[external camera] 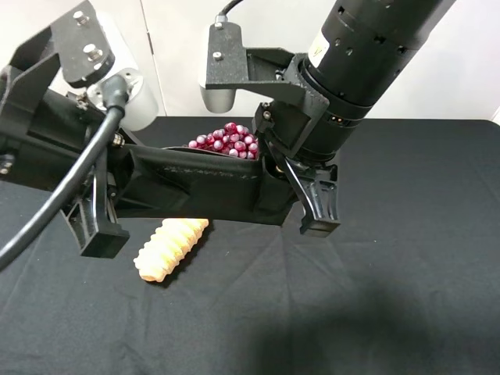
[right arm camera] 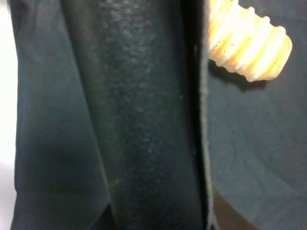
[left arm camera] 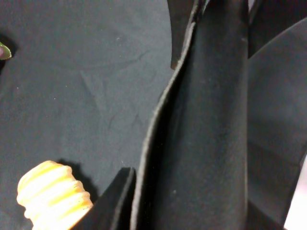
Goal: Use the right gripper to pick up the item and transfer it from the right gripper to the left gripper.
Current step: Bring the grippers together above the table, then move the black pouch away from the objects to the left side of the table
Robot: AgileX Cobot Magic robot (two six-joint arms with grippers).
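The black pouch [external camera: 203, 183] hangs level above the table, curled along its length, stretched between both arms. My right gripper [external camera: 301, 195] is shut on its right end. My left gripper [external camera: 109, 207] is on its left end, with one finger [left arm camera: 115, 203] against the pouch's edge. The pouch fills the left wrist view [left arm camera: 206, 134] and the right wrist view [right arm camera: 139, 120]. The rest of the fingers are hidden behind it.
A yellow ridged bread-like piece [external camera: 172, 246] lies on the black cloth table [external camera: 391, 297], just below the pouch. It also shows in the left wrist view [left arm camera: 53, 196] and the right wrist view [right arm camera: 249, 45]. A red grape bunch [external camera: 226, 141] lies behind the pouch.
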